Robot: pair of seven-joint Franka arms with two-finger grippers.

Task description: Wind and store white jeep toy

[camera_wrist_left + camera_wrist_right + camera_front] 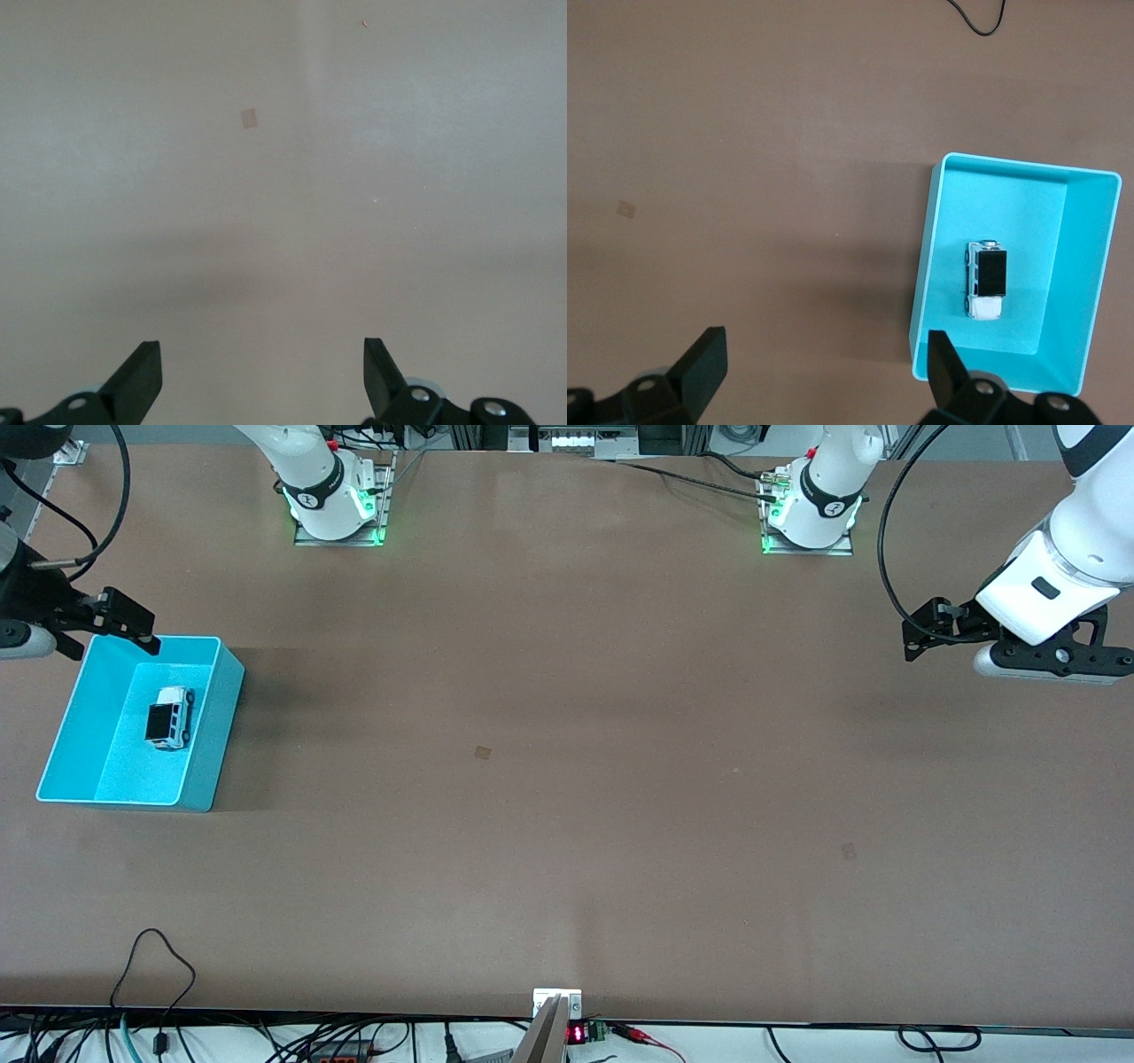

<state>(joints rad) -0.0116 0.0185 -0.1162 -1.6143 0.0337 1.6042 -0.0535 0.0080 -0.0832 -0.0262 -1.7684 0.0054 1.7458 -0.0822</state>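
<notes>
The white jeep toy [168, 717] [987, 279] lies on its wheels inside the cyan bin [221, 717] [924, 266], at the right arm's end of the table. It has a black roof panel, and nothing touches it. My right gripper [133, 627] [827, 336] hangs open and empty in the air, over the table by the bin's corner that is farthest from the front camera. My left gripper [912, 640] [262, 347] is open and empty too. It waits above bare table at the left arm's end.
Both arm bases [337, 505] [811, 514] stand along the table's edge farthest from the front camera. Two small tan patches [483, 753] [849, 851] mark the brown tabletop. A black cable loop [155, 957] lies near the table's edge closest to the front camera.
</notes>
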